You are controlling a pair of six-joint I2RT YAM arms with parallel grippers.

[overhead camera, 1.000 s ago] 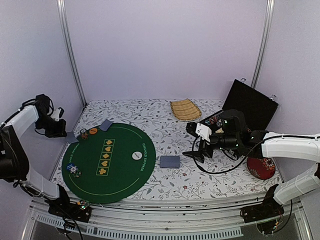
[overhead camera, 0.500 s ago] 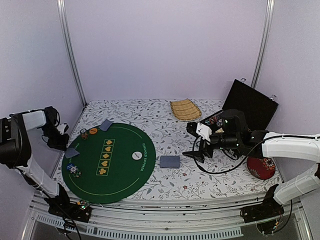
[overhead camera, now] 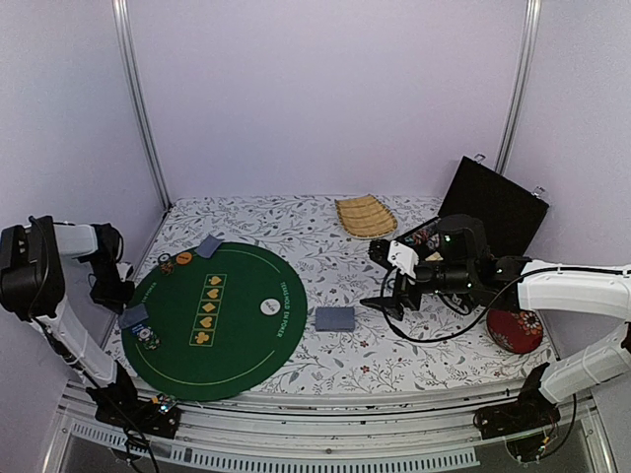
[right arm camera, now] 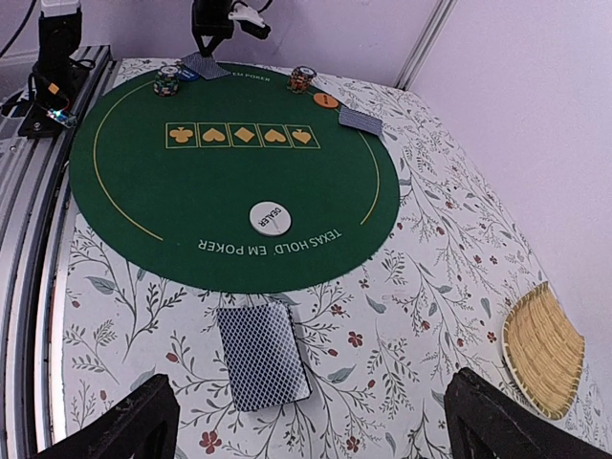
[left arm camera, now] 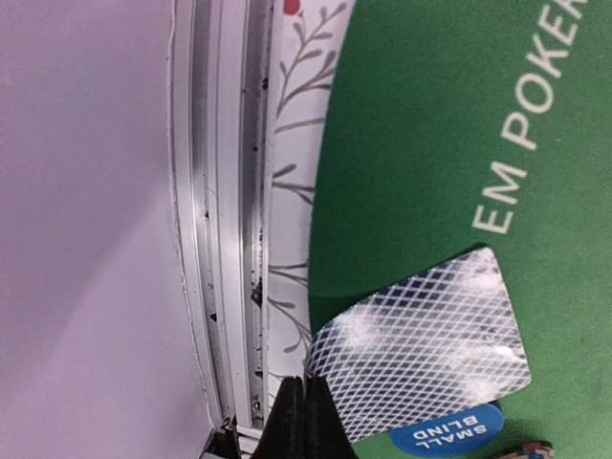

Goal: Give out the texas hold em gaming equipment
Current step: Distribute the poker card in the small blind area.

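At the mat's (overhead camera: 246, 345) 9 o'clock edge, the left gripper (left arm camera: 301, 421) pinches 1 card (left arm camera: 421, 354) above the small-blind token (left arm camera: 447, 432). Further cards (overhead camera: 209, 245) at 12 o'clock look dealt. The deck (overhead camera: 335, 318) at 3 o'clock awaits distribution, with the right gripper (right arm camera: 306, 421) wide open and empty.

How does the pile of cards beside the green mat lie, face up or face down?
Face down. The cards show only their grey-blue crosshatched back in the right wrist view and the top view. No pips are visible.
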